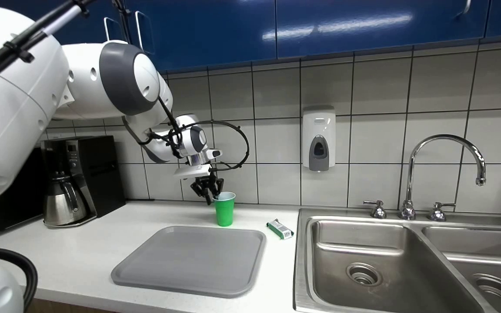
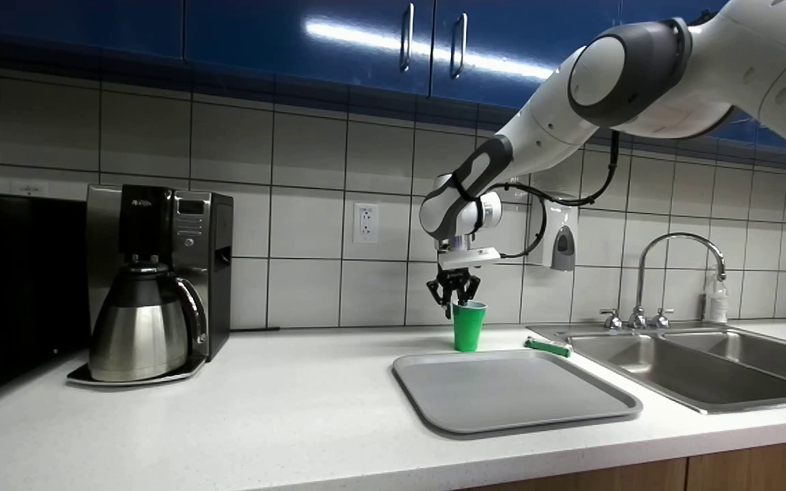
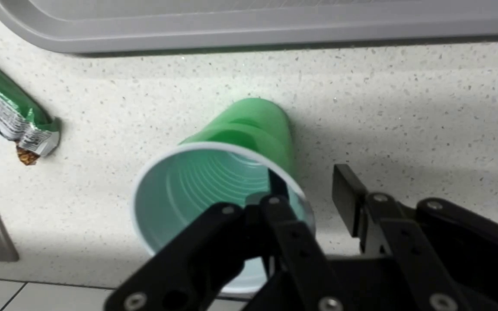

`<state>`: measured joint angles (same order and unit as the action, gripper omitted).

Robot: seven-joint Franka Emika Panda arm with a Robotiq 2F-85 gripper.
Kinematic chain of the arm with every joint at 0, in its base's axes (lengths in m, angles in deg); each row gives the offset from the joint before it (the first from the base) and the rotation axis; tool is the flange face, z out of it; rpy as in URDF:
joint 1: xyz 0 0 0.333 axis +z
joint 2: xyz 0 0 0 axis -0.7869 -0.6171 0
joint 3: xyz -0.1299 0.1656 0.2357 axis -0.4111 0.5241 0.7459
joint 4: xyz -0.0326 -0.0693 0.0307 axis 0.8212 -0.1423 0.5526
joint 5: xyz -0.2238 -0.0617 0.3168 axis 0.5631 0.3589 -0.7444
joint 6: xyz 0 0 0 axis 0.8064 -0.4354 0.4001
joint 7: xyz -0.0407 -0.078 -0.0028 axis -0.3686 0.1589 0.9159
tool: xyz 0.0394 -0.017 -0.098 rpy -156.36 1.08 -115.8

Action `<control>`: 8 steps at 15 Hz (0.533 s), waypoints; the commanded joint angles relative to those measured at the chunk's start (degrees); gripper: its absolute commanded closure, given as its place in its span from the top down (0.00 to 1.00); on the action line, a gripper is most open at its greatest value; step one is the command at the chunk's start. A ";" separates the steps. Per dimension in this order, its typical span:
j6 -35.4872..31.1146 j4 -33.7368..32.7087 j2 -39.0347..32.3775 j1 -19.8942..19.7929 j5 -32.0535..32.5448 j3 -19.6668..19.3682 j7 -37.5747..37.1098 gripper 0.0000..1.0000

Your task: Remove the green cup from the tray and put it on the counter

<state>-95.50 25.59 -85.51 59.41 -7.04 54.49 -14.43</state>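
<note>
The green cup [image 1: 224, 214] stands upright on the white counter [image 1: 68, 256], just behind the grey tray [image 1: 189, 261]. It also shows behind the tray [image 2: 516, 392] in an exterior view [image 2: 468, 331]. My gripper [image 3: 312, 190] points down at the cup's rim. In the wrist view, one finger is inside the mouth of the cup [image 3: 257, 114] and the other is outside, beyond its wall. A gap shows between the outer finger and the cup, so the gripper is open around one side of the rim. The tray's surface holds nothing. The lower end of the inner finger is partly hidden.
A green and white snack wrapper [image 1: 280, 229] lies right of the cup in both exterior views. The steel sink [image 1: 301, 261] and curved faucet [image 1: 411, 174] are further right. A coffee maker with a steel pot [image 2: 140, 327] stands at left. The tiled wall [image 2: 308, 293] is close behind the cup.
</note>
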 commanded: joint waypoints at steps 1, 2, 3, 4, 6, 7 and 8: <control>2.01 -2.12 -0.39 0.70 -0.30 -0.96 0.67 0.66; 2.00 -2.07 -0.24 0.71 -0.28 -1.01 0.65 0.73; 1.96 -1.92 0.05 0.67 -0.35 -0.97 0.73 0.81; 1.79 -1.69 0.35 0.64 -0.38 -0.97 0.72 0.88; 1.80 -1.32 0.99 0.57 -0.57 -0.85 0.77 1.00; 1.76 -0.97 1.45 0.63 -0.54 -0.88 0.67 1.00; 1.72 -0.68 1.82 0.69 -0.52 -0.89 0.59 1.00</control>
<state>-95.51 24.70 -85.39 59.45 -7.06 54.24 -14.43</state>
